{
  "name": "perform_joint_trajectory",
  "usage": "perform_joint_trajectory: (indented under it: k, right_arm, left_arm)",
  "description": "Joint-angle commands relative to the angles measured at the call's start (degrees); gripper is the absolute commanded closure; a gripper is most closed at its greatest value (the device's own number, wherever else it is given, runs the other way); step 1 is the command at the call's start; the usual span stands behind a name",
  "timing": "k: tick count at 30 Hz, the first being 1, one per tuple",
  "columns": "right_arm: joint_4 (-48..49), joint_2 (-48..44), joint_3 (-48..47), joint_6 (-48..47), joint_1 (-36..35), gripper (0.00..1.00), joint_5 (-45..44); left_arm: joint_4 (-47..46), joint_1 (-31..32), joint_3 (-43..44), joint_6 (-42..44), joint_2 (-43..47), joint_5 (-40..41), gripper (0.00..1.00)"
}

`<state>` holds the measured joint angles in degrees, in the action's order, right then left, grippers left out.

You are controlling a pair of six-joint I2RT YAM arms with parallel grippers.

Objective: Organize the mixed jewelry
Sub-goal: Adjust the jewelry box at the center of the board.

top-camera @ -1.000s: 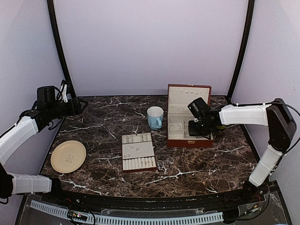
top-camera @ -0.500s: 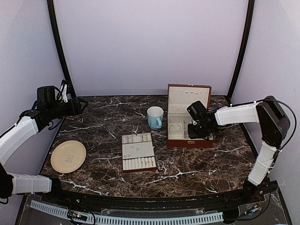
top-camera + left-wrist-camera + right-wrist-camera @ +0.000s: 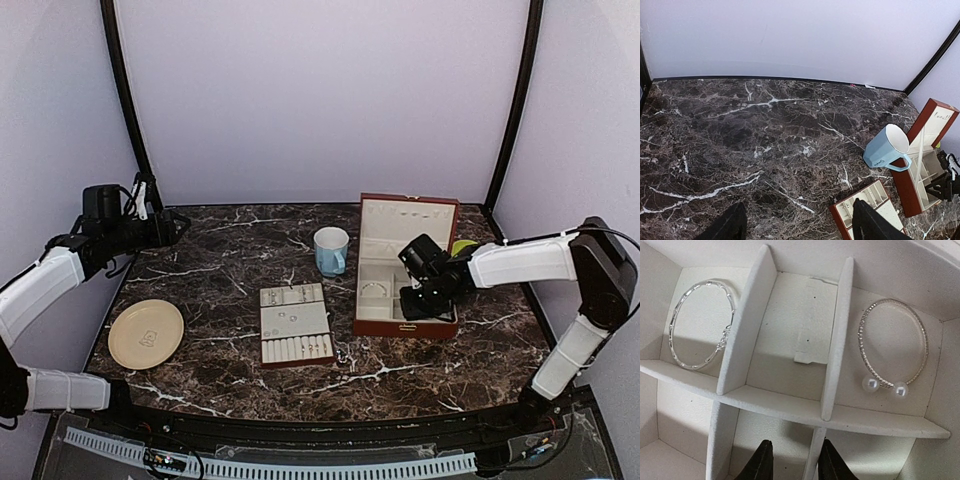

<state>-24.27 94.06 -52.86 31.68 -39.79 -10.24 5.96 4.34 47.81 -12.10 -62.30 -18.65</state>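
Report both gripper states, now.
Left gripper: open, empty.
Right gripper: jaws partly open astride a box divider, holding nothing.

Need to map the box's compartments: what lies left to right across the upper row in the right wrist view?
A silver bangle → cream divider → small cream card → second divider → open bangle with two pearl ends.

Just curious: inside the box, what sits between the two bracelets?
Right wrist view: a compartment with a small cream card, walled by two dividers.
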Motion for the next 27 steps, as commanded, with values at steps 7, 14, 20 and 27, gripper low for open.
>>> perform_joint_trajectory:
  k: [7,14,20,27]
  right_arm:
    - [-8.01,-6.49,2.11,5.07,-3.8,0.69,1.25]
    - [-13.16,-10.08,-5.06,3.9,-3.8,0.61,-2.91]
    - [-13.33,-13.33,-9.98,2.42,-5.64,0.59,-2.44]
    - [-1.75,-14.46,-6.65,5.84,-16.02,0.6,3.78]
  left_arm:
    - [-1.59,-0.21,-1.18,-0.21,0.26,-1.24,0.26]
    - [-2.44,-0.17,-2.17,-0.13,2.16,-0.11,0.26]
    - [-3.4,-0.19,-3.09,-0.29,3.94,1.0,0.26]
    - [-3.83,-0.21,-3.59,-0.45,4.1,1.3,0.26]
